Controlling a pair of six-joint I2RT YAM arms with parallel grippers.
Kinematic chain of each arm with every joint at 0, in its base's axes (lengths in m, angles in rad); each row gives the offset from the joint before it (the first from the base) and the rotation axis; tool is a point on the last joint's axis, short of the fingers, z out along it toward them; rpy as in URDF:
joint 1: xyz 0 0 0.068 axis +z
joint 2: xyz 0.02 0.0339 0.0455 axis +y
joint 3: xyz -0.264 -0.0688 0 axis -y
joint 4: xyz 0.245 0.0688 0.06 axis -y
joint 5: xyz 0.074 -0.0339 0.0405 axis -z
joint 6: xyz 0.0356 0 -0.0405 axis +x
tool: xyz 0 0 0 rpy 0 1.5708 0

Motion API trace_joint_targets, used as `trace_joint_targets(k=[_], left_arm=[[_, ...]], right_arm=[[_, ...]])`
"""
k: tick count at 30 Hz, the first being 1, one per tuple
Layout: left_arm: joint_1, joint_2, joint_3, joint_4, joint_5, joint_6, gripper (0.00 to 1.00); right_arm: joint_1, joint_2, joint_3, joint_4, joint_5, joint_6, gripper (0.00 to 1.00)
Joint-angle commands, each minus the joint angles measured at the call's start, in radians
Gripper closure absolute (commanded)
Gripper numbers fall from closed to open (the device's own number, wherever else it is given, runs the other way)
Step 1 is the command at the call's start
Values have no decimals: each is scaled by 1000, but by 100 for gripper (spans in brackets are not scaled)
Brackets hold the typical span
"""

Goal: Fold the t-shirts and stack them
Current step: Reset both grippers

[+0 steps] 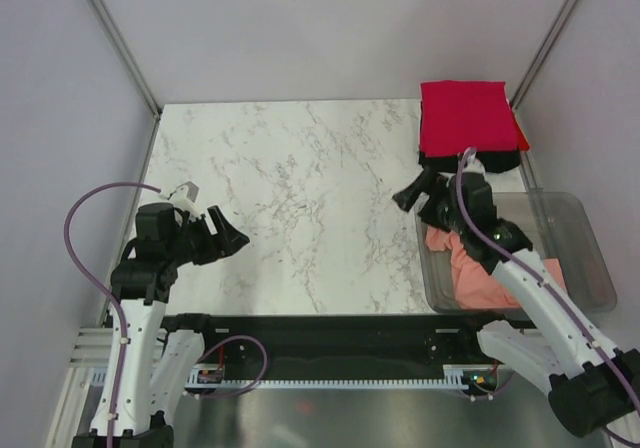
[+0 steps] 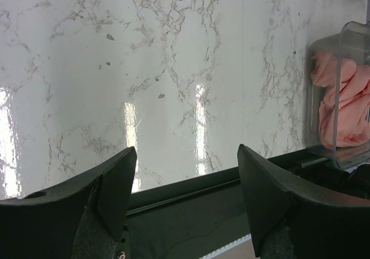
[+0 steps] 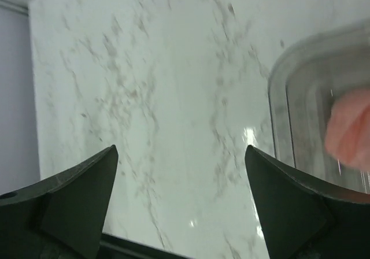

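A crimson red t-shirt [image 1: 468, 115], folded to a rectangle, lies at the table's far right corner. It rests on a folded black t-shirt [image 1: 497, 160], of which only the near edge shows. The salmon-pink t-shirt [image 1: 478, 271] [image 2: 342, 106] [image 3: 350, 130] lies crumpled in the clear plastic bin [image 1: 580, 218]. My right gripper [image 1: 413, 188] [image 3: 180, 148] hovers open over the marble just left of the bin and near the stack, holding nothing. My left gripper [image 1: 232, 230] [image 2: 185, 149] stands open and holds nothing at the near left of the table.
The clear bin [image 2: 354, 39] [image 3: 278, 97] sits at the table's near right edge. White marble table top [image 1: 300, 188] spreads between the arms. A black rail [image 1: 330, 330] runs along the near edge. Grey walls close in on the sides and back.
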Motion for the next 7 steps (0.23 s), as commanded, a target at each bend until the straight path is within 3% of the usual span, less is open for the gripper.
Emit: trace_joint_targets(k=[1, 3, 7], left_arm=[[-1, 0, 5, 25, 13, 31, 22], [-1, -3, 5, 26, 14, 31, 22], [-4, 8, 5, 23, 14, 33, 22]], right_arm=[[57, -239, -119, -46, -3, 123, 2], [60, -343, -166, -95, 43, 127, 2], [58, -359, -102, -345, 207, 97, 2]])
